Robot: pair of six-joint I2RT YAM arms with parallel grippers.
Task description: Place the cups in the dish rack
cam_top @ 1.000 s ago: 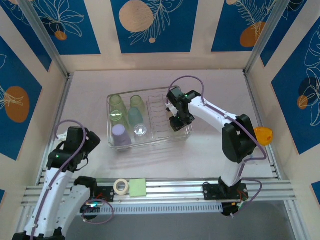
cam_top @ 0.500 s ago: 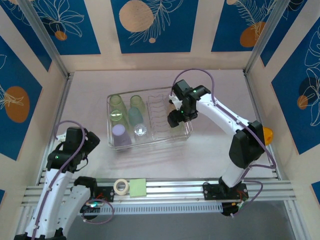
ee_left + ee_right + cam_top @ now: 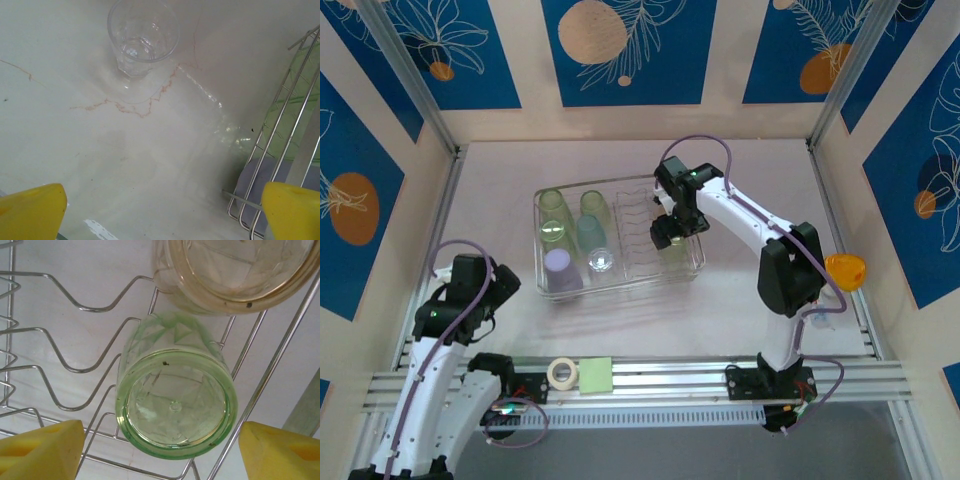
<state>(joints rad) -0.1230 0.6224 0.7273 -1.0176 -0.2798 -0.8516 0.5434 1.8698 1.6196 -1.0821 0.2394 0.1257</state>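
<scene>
the right gripper (image 3: 160, 447) hung over the right end of the dish rack (image 3: 620, 283), jaws well apart and holding nothing. a light green cup (image 3: 175, 407) sat among the dividers directly beneath, long axis pointing up at the wrist, with a peach cup (image 3: 235, 270) just above it in frame. a second earlier those jaws were narrower and lower right. next, i judged, was the clear cup (image 3: 143, 32) on the table, top centre, straight ahead of the wide-open left gripper (image 3: 160, 210), the nearer arm
</scene>
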